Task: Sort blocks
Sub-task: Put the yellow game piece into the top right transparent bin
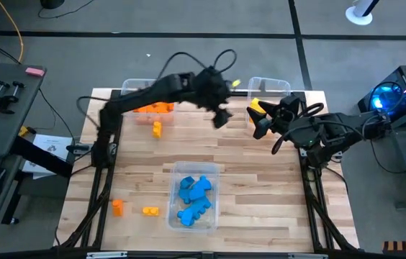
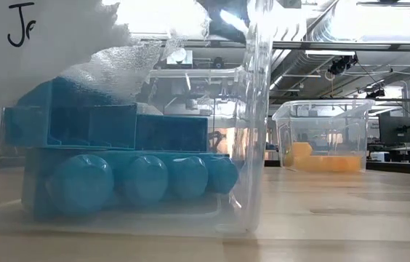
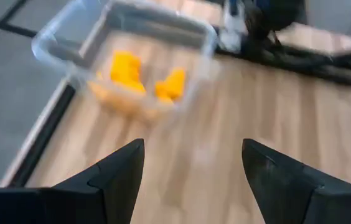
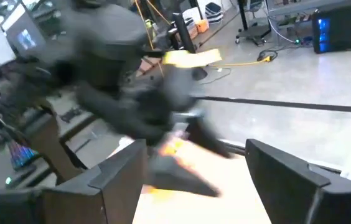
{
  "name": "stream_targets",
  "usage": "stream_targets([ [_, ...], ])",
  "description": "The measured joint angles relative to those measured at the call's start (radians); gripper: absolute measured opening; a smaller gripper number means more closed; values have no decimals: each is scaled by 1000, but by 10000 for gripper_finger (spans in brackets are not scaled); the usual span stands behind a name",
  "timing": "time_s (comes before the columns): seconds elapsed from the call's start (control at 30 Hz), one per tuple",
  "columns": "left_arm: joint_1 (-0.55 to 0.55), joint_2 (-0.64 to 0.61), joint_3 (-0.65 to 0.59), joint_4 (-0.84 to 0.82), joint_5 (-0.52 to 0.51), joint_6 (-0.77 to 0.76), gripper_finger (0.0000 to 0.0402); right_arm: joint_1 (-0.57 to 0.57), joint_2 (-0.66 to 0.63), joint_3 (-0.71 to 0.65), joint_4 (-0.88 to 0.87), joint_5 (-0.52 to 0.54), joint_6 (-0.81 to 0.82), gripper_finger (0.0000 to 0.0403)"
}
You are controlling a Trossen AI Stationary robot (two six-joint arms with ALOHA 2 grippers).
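Blue blocks [image 2: 125,171] in bin [image 2: 257,109], both grippers empty

Even, bright overhead light falls on the worktop [image 1: 260,180], with soft shadows. At table height, ceiling lamps blow out to white glare and the near bin [image 2: 259,116] bends the view. Both wrist views are smeared by motion blur.

A light wooden table [image 1: 260,180] carries three clear bins [image 1: 194,196] and loose blocks: one yellow block [image 1: 157,129] lies just in front of the orange-block bin, and two orange blocks [image 1: 118,208] lie well apart from them near the front-left corner.
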Motion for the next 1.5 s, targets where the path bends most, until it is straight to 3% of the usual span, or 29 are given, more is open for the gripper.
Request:
stream_targets([
  [0.13,-88,-199,-223,41,-30,-13,254,0,0,0,-57,-14,19,270],
  [0.3,-290,-549,-675,250,-79,-67,254,0,2,0,-124,-70,33,270],
  [0.37,-399,-690,-859,285,-145,-109,254,0,2,0,-160,-90,63,270],
  [0.47,-582,-868,-1081,280,-277,-280,254,0,2,0,-217,-104,119,270],
  [0.57,-758,-970,-1227,210,-288,-451,254,0,2,0,-253,-120,150,270],
  [0.7,-915,-959,-1273,112,-201,-518,254,0,2,0,-262,-134,150,270],
  [0.8,-958,-885,-1273,162,-184,-462,254,0,2,0,-263,-134,150,270],
  [0.97,-987,-720,-1272,272,-62,-368,254,0,2,0,-272,-134,150,270],
  [1.07,-991,-632,-1272,265,-23,-449,254,0,2,0,-284,-142,150,270],
  [1.27,-971,-531,-1272,251,-42,-555,254,0,8,0,-307,-175,150,270],
  [1.5,-977,-482,-1271,257,-44,-560,254,0,12,0,-335,-183,152,270],
])
